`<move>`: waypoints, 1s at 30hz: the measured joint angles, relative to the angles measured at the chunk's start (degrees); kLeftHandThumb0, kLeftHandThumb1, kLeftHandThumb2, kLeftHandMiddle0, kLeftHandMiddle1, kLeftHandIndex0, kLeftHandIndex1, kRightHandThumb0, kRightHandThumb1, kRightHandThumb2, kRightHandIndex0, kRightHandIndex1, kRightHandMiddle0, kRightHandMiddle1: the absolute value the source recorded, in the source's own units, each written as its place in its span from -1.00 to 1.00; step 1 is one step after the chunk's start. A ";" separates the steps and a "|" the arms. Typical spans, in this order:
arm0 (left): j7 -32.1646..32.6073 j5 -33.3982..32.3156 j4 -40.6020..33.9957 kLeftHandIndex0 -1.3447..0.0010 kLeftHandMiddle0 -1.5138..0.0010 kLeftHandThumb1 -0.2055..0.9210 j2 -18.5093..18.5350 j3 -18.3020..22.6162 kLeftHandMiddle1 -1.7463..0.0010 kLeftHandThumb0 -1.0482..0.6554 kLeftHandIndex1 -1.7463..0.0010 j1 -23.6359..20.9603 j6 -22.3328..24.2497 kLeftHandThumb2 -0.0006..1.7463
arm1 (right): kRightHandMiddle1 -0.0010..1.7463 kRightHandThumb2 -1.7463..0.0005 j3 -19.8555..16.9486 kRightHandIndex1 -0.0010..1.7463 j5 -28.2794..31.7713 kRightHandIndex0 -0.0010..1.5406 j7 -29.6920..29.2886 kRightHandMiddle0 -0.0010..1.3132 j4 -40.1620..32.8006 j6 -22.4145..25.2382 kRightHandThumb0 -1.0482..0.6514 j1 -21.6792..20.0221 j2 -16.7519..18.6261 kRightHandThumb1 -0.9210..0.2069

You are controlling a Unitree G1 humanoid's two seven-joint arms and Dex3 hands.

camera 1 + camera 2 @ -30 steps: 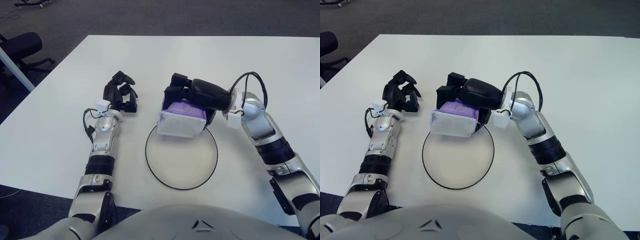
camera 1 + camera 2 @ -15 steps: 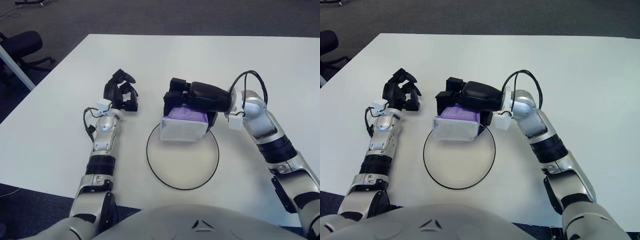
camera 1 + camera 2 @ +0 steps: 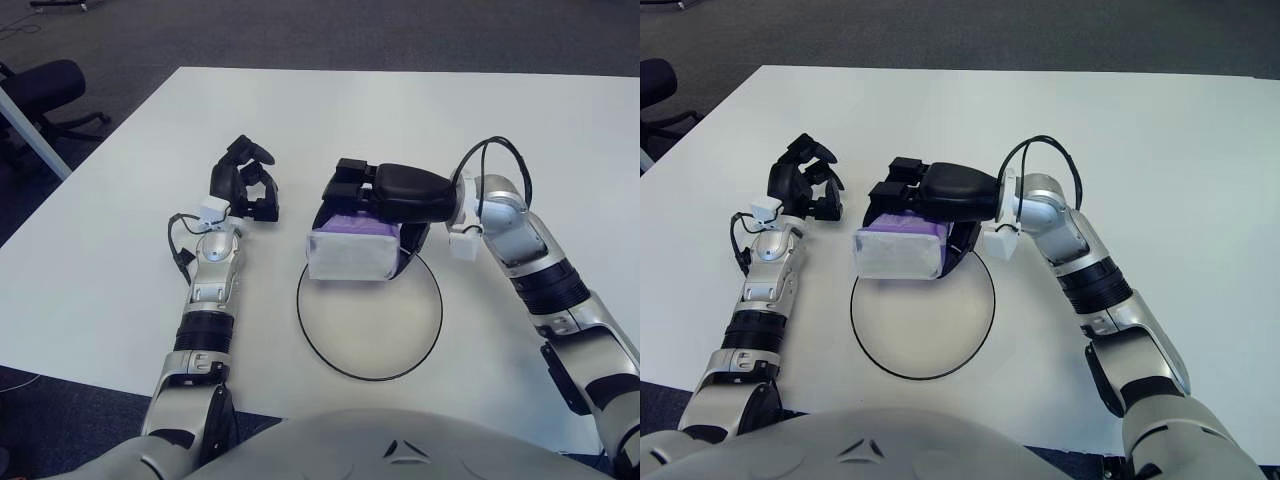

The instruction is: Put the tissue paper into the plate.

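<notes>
The tissue pack (image 3: 352, 253) is white with a purple top. My right hand (image 3: 372, 195) is opening around it from above, over the far left rim of the plate (image 3: 400, 335), a flat white disc with a thin black rim. The pack also shows in the right eye view (image 3: 897, 251), overlapping the plate's (image 3: 940, 330) far left edge. I cannot tell whether the pack touches the plate. My left hand (image 3: 243, 186) is parked on the table to the left, fingers curled and holding nothing.
The white table (image 3: 330, 110) stretches far and wide behind the hands. A black office chair (image 3: 40, 95) stands on the carpet beyond the table's left corner. My own torso (image 3: 390, 450) fills the bottom edge.
My right hand has carried the tissue pack a little to the left. The left hand has stayed parked.
</notes>
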 measured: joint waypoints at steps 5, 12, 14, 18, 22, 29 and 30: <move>-0.24 -0.05 -0.17 -0.03 -0.65 -0.36 0.03 -0.10 -1.00 -0.25 -1.00 0.00 0.42 0.72 | -0.98 0.54 -1.31 -0.99 -1.83 -1.00 -2.11 -1.00 -1.40 -2.92 -0.83 0.04 -0.79 -0.98; -1.61 -1.10 -0.47 -0.01 -0.77 -0.22 0.17 -0.09 -1.00 -0.36 -1.00 0.34 1.46 0.62 | -1.00 0.60 -2.77 -1.00 -2.80 -1.00 -5.21 -1.00 -2.24 -7.09 -0.82 -0.12 -1.73 -0.95; -2.10 -1.36 -0.50 0.01 -0.78 -0.20 0.18 -0.07 -1.00 -0.36 -1.00 0.36 1.47 0.60 | -1.00 0.61 -2.80 -1.00 -2.97 -1.00 -5.45 -1.00 -2.25 -7.63 -0.80 -0.12 -1.87 -0.95; -3.00 -1.50 -0.52 0.02 -0.78 -0.18 0.18 -0.06 -1.00 -0.36 -1.00 0.36 1.47 0.59 | -1.00 0.62 -2.72 -1.00 -2.68 -1.00 -5.22 -1.00 -2.62 -6.94 -0.79 -0.14 -2.53 -0.95; -3.75 -2.19 -0.61 0.02 -0.76 -0.17 0.16 0.04 -1.00 -0.35 -1.00 0.36 1.76 0.58 | -1.00 0.65 -2.18 -1.00 -0.52 -1.00 -3.44 -1.00 -3.47 -4.49 -0.74 -0.32 -3.54 -0.87; -5.08 -4.13 -0.63 0.03 -0.75 -0.17 0.05 0.57 -1.00 -0.35 -1.00 0.42 2.68 0.58 | -1.00 0.67 -2.08 -1.00 3.23 -1.00 -2.19 -1.00 -3.61 -6.49 -0.65 -1.41 -5.55 -0.76; -5.18 -4.33 -0.62 0.03 -0.75 -0.16 0.03 0.61 -1.00 -0.35 -1.00 0.42 2.69 0.58 | -1.00 0.63 -2.08 -1.00 3.58 -1.00 -2.12 -1.00 -3.48 -7.12 -0.64 -1.59 -5.78 -0.71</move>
